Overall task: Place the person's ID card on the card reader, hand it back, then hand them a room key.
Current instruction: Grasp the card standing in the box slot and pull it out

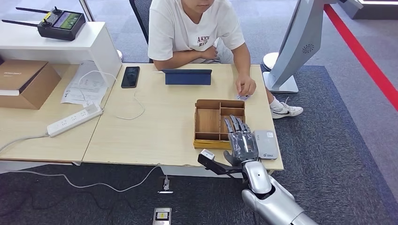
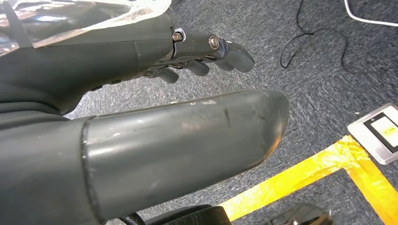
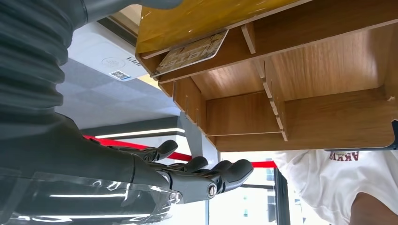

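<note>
Silver and dark-fingered, the right hand (image 1: 242, 140) hovers flat over the near right part of the table (image 1: 155, 122), palm down, fingers stretched forward and apart, grasping nothing. It sits between the wooden compartment tray (image 1: 219, 123) and the grey card reader (image 1: 266, 144), overlapping the tray's near right corner, with the reader just beside it on its right.

The ID card (image 1: 243, 97) lies straight ahead of those fingertips, past the far edge of the tray, small and pale on the table and partly under the person's hand (image 1: 245, 86), which rests on it or pinches it; which of the two I cannot tell. The card is too small to read its long axis. So the line that matters runs forward from the right hand, across the tray, to the card near the table's far right edge. My judgement is that the right arm must reach forward over the tray to receive the card, then bring it back and to the right onto the reader.

In the right wrist view, the tray's dividers and a card tucked in one compartment (image 3: 192, 51) show close by; it may be a room key.

The left hand (image 2: 206, 56) hangs low beside the body over grey carpet, fingers loosely curled and holding nothing, far from the card. The right arm is plainly the nearer one.
</note>
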Controlling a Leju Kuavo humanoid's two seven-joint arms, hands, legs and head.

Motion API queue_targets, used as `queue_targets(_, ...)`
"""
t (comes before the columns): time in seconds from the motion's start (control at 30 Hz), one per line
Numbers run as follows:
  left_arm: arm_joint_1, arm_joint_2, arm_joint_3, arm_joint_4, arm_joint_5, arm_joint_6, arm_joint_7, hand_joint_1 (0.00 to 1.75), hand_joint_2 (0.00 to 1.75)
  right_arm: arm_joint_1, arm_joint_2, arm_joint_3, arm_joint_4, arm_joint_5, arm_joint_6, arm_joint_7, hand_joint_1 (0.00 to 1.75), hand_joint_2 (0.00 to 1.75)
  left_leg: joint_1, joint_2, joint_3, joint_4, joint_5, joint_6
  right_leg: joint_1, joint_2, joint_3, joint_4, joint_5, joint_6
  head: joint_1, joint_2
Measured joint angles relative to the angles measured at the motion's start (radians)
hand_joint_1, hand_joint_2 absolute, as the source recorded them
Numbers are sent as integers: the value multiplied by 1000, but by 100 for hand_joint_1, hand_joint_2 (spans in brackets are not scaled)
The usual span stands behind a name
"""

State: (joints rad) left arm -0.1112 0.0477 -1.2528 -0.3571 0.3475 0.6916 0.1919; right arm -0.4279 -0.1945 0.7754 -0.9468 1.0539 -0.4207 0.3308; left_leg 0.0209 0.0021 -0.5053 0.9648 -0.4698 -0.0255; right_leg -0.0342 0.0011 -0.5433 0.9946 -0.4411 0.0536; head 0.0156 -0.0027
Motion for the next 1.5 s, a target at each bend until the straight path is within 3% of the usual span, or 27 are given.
queue_targets(0.97,2,0,11,0,-3,0,-7,0,0,-67,45,1,154,-35,-19,-33,0,175,0,0,0,0,0,0,0,0,0,0,0,0,0,0)
queue_targets(1.0,3,0,12,0,-4,0,-7,0,0,-68,45,1,158,-36,-19,-33,10,175,0,0,0,0,0,0,0,0,0,0,0,0,0,0)
queue_targets(1.07,3,0,12,0,-7,0,-7,0,0,-68,46,1,164,-37,-19,-33,47,175,0,0,0,0,0,0,0,0,0,0,0,0,0,0)
queue_targets(1.13,3,0,12,0,-9,0,-7,0,0,-69,47,1,169,-38,-19,-34,114,175,0,0,0,0,0,0,0,0,0,0,0,0,0,0)
queue_targets(1.2,3,0,12,0,-11,0,-7,0,0,-70,49,1,174,-44,-19,-36,158,175,0,0,0,0,0,0,0,0,0,0,0,0,0,0)
queue_targets(1.4,5,0,25,0,-20,0,-7,0,0,-71,52,1,182,-68,-17,-45,171,175,0,0,0,0,0,0,0,0,0,0,0,0,0,0)
queue_targets(1.5,5,-1,32,0,-27,0,-7,0,0,-72,54,1,187,-77,-18,-47,170,175,0,0,0,0,0,0,0,0,0,0,0,0,0,0)
